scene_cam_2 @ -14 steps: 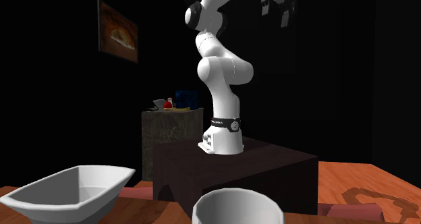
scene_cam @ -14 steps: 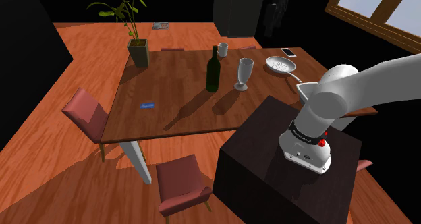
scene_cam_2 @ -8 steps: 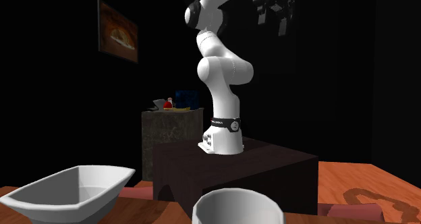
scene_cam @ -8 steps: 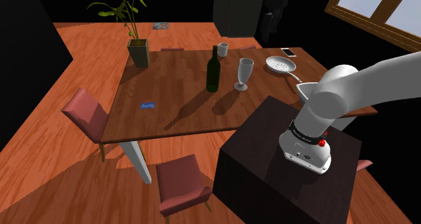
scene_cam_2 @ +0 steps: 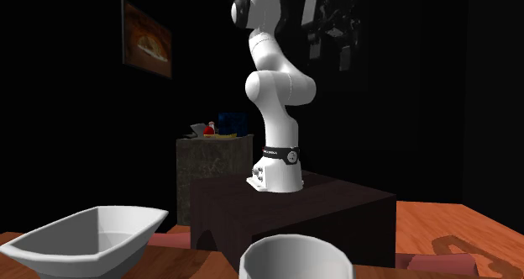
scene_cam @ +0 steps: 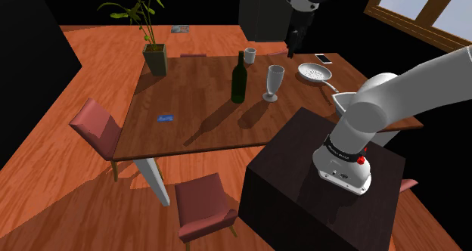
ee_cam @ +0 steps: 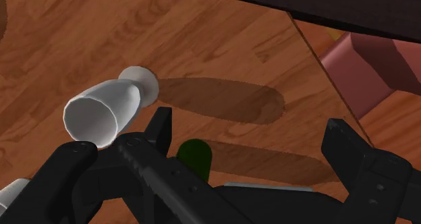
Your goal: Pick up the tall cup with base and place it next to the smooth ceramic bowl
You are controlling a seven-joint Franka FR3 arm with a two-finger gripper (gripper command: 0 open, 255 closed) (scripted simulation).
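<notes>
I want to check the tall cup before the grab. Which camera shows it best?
The shoulder view: the tall cup stands whole, upright on the table beside the bottle. The wrist view looks down into its rim and foot. The second exterior view has a white rim, which I cannot identify.

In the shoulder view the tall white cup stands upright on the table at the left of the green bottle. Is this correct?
Not quite: the shoulder view shows the tall white cup upright on the table at the right of the green bottle.
</notes>
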